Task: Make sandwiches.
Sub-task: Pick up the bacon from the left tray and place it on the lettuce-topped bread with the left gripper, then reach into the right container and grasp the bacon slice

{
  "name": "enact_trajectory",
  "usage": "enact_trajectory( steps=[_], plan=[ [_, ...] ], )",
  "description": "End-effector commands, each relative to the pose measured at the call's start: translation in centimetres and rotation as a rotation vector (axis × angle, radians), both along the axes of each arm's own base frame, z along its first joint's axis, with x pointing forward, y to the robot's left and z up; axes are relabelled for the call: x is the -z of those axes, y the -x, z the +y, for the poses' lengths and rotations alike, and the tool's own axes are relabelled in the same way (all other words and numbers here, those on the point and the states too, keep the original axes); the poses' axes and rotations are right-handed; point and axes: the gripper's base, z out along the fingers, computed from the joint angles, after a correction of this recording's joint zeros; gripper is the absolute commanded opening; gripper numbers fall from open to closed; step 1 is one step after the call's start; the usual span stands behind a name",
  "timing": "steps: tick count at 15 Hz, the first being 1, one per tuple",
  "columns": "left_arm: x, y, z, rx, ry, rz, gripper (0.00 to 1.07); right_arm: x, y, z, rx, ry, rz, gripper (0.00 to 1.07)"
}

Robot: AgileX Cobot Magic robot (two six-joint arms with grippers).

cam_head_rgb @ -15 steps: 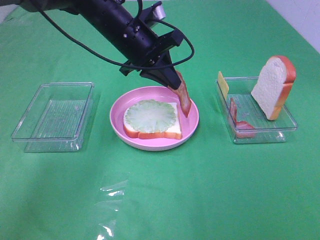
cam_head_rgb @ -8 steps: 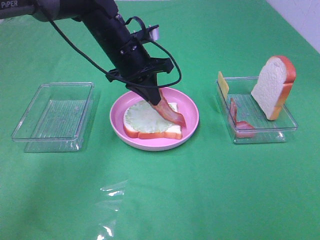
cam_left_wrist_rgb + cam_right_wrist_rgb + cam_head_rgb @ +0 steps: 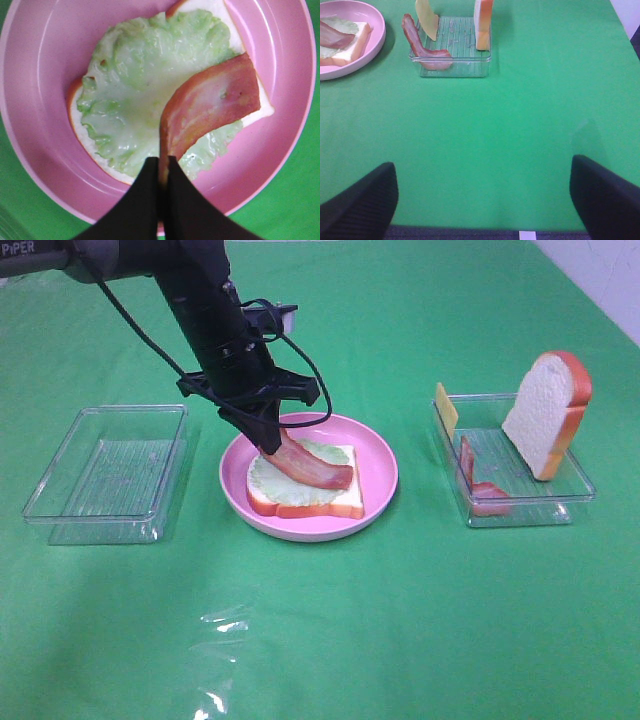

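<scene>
Over the pink plate: draping a floppy bacon strip onto the lettuce

On the pink plate [image 3: 383, 468] lies the half-built sandwich [image 3: 300, 508], a bread slice [image 3: 205, 5] with lettuce [image 3: 145, 75] spread across it. My left hand [image 3: 164, 162] is pinched shut on one narrow end of a bacon strip [image 3: 212, 107]. The strip's free end lies on the lettuce near the slice's edge, while the end I hold stands lifted off it.

I judge the strip light and rubbery. It curves between my fingertips and the lettuce, so it should drape rather than drop flat. An end grip like mine lets it swing, and a hold nearer the middle would steady it. The lettuce looks glossy, so the bacon may slide.

My left arm reaches from the far left of the worktop [image 3: 400, 620], wrist bent steeply, hand pointing almost straight down over the plate.

My right hand [image 3: 482, 167] is spread wide and holds nothing. It hangs over bare worktop, well apart from the tray [image 3: 578, 488] where a second bread slice [image 3: 545, 410] leans upright beside a cheese square [image 3: 445, 408] and a spare bacon strip [image 3: 480, 492]
</scene>
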Motion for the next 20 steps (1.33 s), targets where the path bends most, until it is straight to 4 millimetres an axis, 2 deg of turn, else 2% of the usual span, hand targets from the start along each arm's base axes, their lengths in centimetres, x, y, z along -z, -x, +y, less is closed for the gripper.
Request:
enact_trajectory(
  steps=[1,2,3,4,5,6,7,11,16,17,18,20],
  plan=[
    [-0.3,0.1,-0.2,-0.003,0.0,-0.002,0.0,0.0,0.3,0.0,-0.005,0.004,-0.036,0.9],
    [-0.3,0.1,-0.2,-0.007,0.0,0.0,0.05,0.0,0.3,0.0,-0.005,0.004,-0.036,0.9],
    [-0.3,0.1,-0.1,-0.016,-0.004,0.0,0.22,0.0,0.3,0.0,-0.005,0.004,-0.036,0.9],
    [-0.3,0.0,-0.1,-0.023,-0.006,-0.003,0.33,0.0,0.3,0.0,-0.005,0.004,-0.036,0.9],
    [-0.3,0.0,0.0,-0.041,-0.016,-0.005,0.59,0.0,0.3,0.0,-0.005,0.004,-0.036,0.9],
    [-0.3,-0.1,0.2,-0.064,-0.036,-0.006,0.89,0.0,0.3,0.0,-0.005,0.004,-0.036,0.9],
    [-0.8,-0.2,0.3,-0.058,-0.059,-0.013,1.02,0.0,0.3,0.0,-0.005,0.004,-0.036,0.9],
    [-2.2,-0.2,0.3,-0.043,-0.059,-0.01,1.01,0.0,0.3,0.0,-0.005,0.004,-0.036,0.9],
    [-5.3,0.1,0.8,-0.034,-0.08,-0.048,1.01,0.0,0.3,0.0,-0.005,0.004,-0.036,0.9],
    [-6.0,-0.1,1.4,-0.03,-0.139,-0.096,1.01,0.0,0.3,0.0,-0.005,0.004,-0.036,0.9],
    [-7.1,-0.8,3.7,-0.092,-0.276,-0.183,1.01,0.0,0.3,0.0,-0.005,0.004,-0.036,0.9],
    [-8.3,-1.8,7.2,-0.176,-0.264,-0.183,1.01,0.0,0.3,0.0,-0.005,0.004,-0.036,0.9]
  ],
)
